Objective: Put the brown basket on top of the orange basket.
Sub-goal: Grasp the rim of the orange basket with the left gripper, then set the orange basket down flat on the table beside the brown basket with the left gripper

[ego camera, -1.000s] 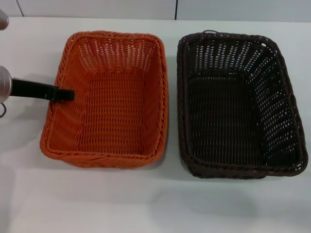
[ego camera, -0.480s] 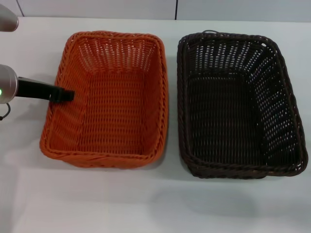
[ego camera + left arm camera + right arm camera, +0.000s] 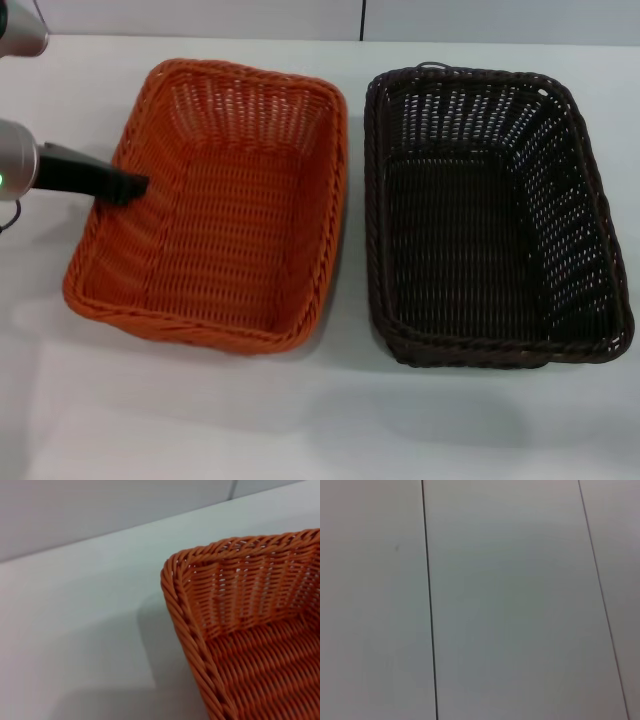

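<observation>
Head view shows the left claw (image 3: pixel 125 187) clamped on the orange basket (image 3: pixel 215 210) at its left rim, tilting it, toward the counter (image 3: pixel 300 420)'s left edge. The brown basket (image 3: pixel 490 210) sits untouched near the right edge, so stacking is entirely undone; the right claw is out of sight.

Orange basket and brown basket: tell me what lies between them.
Nothing but a bare strip of white table separates the orange basket from the brown basket; they stand apart, as the head view shows.

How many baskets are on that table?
2. The orange basket sits on the robot's left, with the left gripper at its left rim. The brown basket sits beside it on the right. None looks hidden.
</observation>
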### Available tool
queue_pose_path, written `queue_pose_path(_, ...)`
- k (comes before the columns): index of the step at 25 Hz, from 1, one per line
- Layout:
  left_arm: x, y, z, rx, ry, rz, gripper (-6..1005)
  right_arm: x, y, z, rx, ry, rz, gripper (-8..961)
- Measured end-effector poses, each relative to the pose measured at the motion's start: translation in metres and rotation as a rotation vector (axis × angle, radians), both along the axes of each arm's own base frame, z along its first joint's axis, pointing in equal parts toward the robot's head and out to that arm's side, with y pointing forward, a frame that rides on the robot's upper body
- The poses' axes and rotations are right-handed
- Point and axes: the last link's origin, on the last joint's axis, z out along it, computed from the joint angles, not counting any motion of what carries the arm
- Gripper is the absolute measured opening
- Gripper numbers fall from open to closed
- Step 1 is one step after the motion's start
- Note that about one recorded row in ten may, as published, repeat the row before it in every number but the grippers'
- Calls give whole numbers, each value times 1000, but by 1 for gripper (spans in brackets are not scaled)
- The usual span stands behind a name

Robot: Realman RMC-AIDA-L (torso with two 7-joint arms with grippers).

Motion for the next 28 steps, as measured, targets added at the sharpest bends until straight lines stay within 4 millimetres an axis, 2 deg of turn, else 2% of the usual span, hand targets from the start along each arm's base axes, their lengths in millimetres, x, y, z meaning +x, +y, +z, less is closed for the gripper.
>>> queue_pose_path(3, 10, 12, 13, -23, 42, -104, 216, -1, 0, 0, 0, 2, 2, 816)
queue_pose_path(7, 18, 22, 18, -43, 64, -159, 215, -1, 2, 0, 2, 4, 6, 816)
queue_pose_path(8, 25, 38, 26, -96, 80, -211, 215, -2, 2, 0, 5, 4, 9, 816)
queue_pose_path(12, 25, 46, 26, -141, 93, -233, 202, -3, 2, 0, 10, 7, 13, 816)
queue_pose_path(13, 36, 58, 30, -160, 104, -284, 198, -4, 2, 0, 10, 10, 14, 815)
queue_pose_path(16, 36, 58, 30, -160, 104, -284, 188, -4, 2, 0, 10, 12, 16, 815)
queue_pose_path(17, 52, 66, 26, -260, 133, -412, 185, -5, 2, -1, 10, 12, 18, 815)
queue_pose_path(18, 61, 69, 26, -279, 141, -453, 182, -6, 3, -1, 8, 13, 22, 815)
queue_pose_path(21, 66, 70, 24, -301, 151, -485, 178, -6, 3, -1, 7, 14, 24, 815)
queue_pose_path(22, 81, 72, 18, -348, 172, -563, 177, -6, 3, -2, 6, 14, 24, 815)
queue_pose_path(26, 94, 74, 11, -368, 186, -624, 175, -7, 5, -3, 0, 17, 26, 815)
queue_pose_path(28, 107, 74, 1, -415, 212, -729, 174, -8, 6, -3, -4, 17, 29, 815)
